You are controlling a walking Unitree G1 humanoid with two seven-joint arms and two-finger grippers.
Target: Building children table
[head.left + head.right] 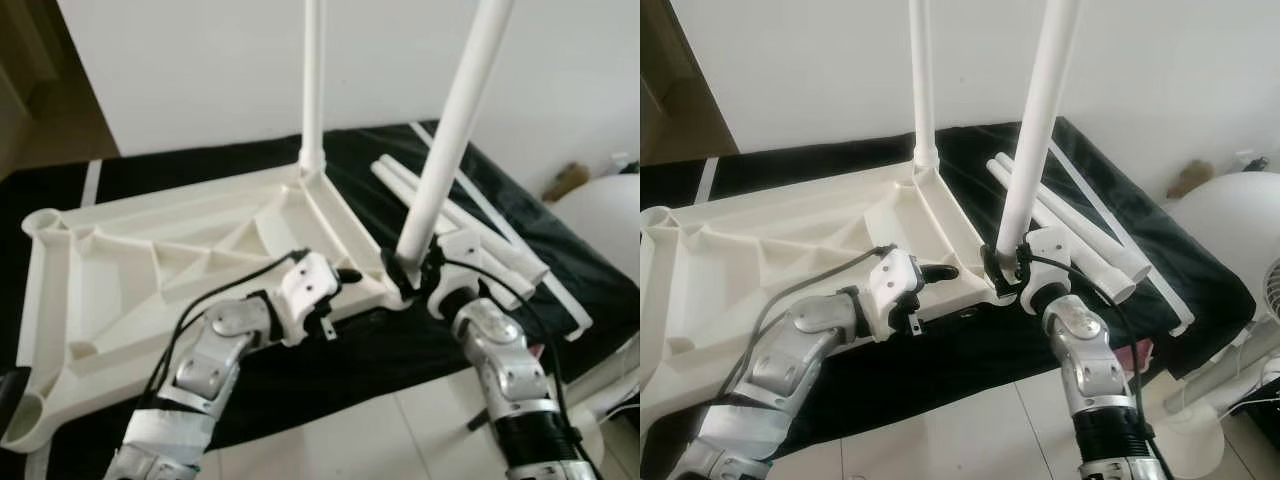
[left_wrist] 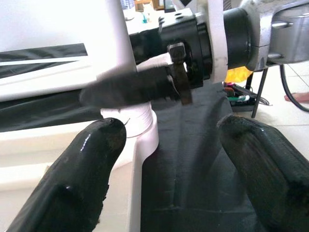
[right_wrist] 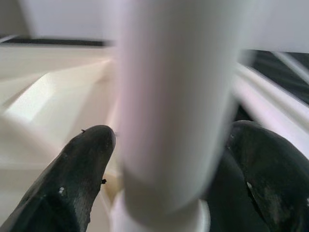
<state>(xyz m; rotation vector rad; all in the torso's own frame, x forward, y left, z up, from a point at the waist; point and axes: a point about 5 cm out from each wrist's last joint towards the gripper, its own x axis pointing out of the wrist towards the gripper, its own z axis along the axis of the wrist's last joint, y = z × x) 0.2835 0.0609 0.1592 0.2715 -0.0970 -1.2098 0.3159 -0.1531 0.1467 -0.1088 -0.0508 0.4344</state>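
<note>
Right gripper [image 1: 1002,268] open around tilted white plastic table leg [image 1: 1038,130] at its corner socket, left gripper [image 1: 940,272] spread just beside, over cream upturned tabletop [image 1: 730,260] edge, black cloth [image 1: 970,350] beyond.

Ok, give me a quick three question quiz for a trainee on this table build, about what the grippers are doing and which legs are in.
1. True or false: the right gripper is closed around the base of the near leg.
2. How many legs stand upright in the upturned tabletop? A) one B) two C) four
3. Fill in: the loose legs lie on the black ____ on the robot's right.

Key
1. False: the open fingers flank the near leg at its corner socket.
2. B: the near leg and the far leg.
3. cloth. The left gripper is open beside that socket.
</note>
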